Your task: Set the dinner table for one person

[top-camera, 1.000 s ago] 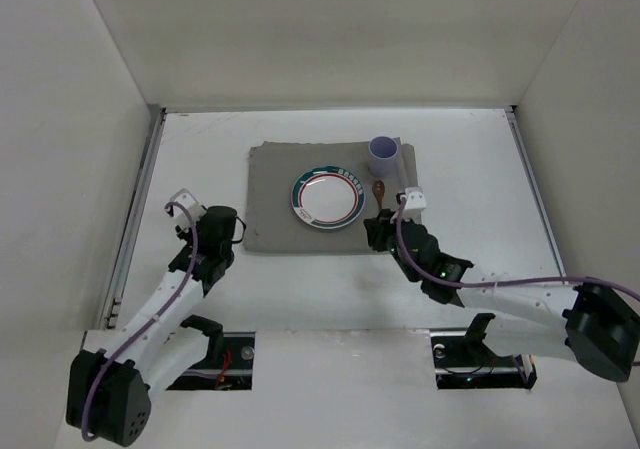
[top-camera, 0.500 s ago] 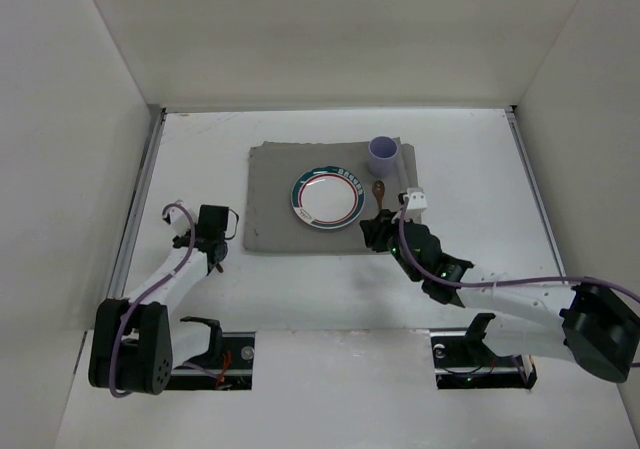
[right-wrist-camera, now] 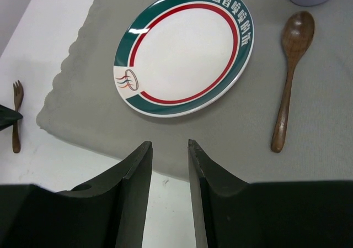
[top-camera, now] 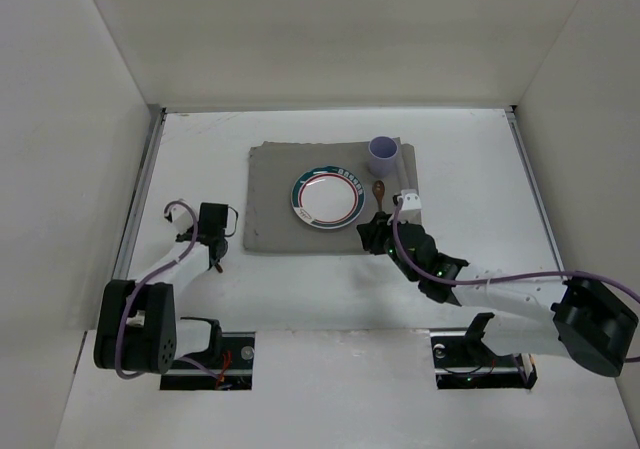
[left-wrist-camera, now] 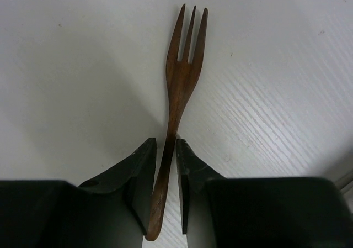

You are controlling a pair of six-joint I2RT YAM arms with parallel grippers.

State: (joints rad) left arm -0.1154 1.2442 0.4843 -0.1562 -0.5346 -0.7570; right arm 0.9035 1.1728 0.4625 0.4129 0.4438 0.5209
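Three white walls [top-camera: 300, 39] close in the tabletop [top-camera: 480, 159] at 9, 12 and 3 o'clock; the arm bases sit at 6. Surface: flat, matte white, fills the whole floor of the enclosure. Thin metal rails [top-camera: 140, 209] run along the 9 and 3 o'clock edges.

Grey cloth mat [top-camera: 270, 199] lies about mid-tabletop, a little toward 12, with its 9 o'clock edge wavy. On the mat:
- plate [top-camera: 327, 198], white with a green and red rim band, roughly central
- cup [top-camera: 384, 152], pale purple, upright, at 1 o'clock from the plate, on the mat's far corner
- spoon [top-camera: 379, 191], wooden, at 3 o'clock from the plate, just beside it, bowl toward 12

Fork [left-wrist-camera: 179, 82], wooden, lies flat on bare tabletop off the mat's 9 o'clock edge.

Left pincer [left-wrist-camera: 166, 143]: low over the fork, fingers close on either side of the handle. Whether they actually clamp it, cannot tell.

Right pincer [right-wrist-camera: 169, 146]: released, a clear gap between the fingers with nothing in it. It sits over the mat's near edge, at 5 o'clock from the plate.
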